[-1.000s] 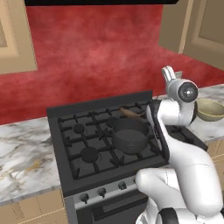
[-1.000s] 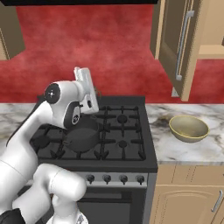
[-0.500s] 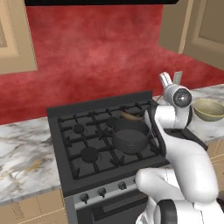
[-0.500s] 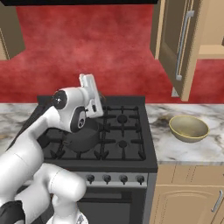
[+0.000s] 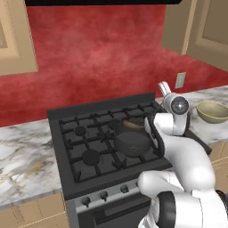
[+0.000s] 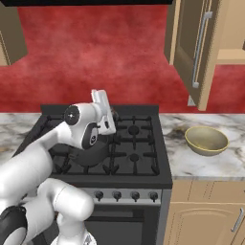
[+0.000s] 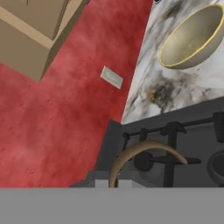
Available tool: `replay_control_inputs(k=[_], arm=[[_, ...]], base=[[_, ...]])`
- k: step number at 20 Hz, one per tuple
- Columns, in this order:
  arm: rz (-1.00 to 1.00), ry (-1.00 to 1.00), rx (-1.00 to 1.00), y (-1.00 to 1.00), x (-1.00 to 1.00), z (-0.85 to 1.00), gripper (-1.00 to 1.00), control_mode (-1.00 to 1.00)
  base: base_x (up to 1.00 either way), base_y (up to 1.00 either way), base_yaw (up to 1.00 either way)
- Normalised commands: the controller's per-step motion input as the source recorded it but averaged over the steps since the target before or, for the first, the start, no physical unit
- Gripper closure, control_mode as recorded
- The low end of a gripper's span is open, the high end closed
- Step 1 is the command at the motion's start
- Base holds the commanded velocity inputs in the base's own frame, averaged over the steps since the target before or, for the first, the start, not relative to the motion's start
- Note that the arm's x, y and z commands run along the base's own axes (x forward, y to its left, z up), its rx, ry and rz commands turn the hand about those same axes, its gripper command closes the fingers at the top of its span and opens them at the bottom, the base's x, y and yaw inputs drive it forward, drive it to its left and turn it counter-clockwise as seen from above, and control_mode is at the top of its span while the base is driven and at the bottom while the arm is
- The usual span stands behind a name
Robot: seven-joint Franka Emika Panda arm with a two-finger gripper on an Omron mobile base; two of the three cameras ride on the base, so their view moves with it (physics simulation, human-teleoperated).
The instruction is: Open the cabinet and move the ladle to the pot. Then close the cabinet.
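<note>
The ladle [image 7: 146,151] shows in the hand view as a slim brown curved handle arching over the black stove grates, its lower end running down out of sight at the bottom of that view; in the left base view its brown end [image 5: 132,123] shows at the far rim of the pot [image 5: 132,143], but the gripper holds it in the air above the pot, though the scoop itself cannot be made out. The pot sits on a front burner of the stove [image 5: 84,142], low, round and dark. The gripper [image 6: 106,111] stands just above and behind the pot, pointing away toward the red wall and slightly down; the jaws are closed on the ladle. The cabinet [image 6: 194,48] hangs on the wall to the right of the stove with its door swung open, the long silver bar handle [image 6: 199,50] facing out. On the marble bench [image 6: 210,167] to the right of the stove sits a yellowish-tan bowl [image 6: 206,140], well apart from the pot.
</note>
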Motion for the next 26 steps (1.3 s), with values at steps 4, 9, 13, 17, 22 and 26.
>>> replay_control_inputs(k=[4, 9, 13, 17, 22, 26], arm=[[0.0, 0.02, -0.04, 0.0, 0.18, -0.47, 1.0, -1.0], [0.0, 0.0, -0.04, 0.0, 0.35, -0.33, 1.0, -1.0], [0.0, 0.0, -0.04, 0.0, 0.5, -0.26, 1.0, -1.0], [0.0, 0.0, -0.04, 0.0, 0.42, -0.25, 1.0, -1.0], [0.0, 0.02, -0.02, 0.0, 0.28, -0.27, 1.0, -1.0], [-0.01, 0.01, -0.01, 0.01, 0.29, -0.22, 1.0, -1.0]], base=[[0.0, 0.0, 0.0], [0.0, 0.0, 0.0], [0.0, 0.0, 0.0], [0.0, 0.0, 0.0], [0.0, 0.0, 0.0], [0.0, 0.0, 0.0]])
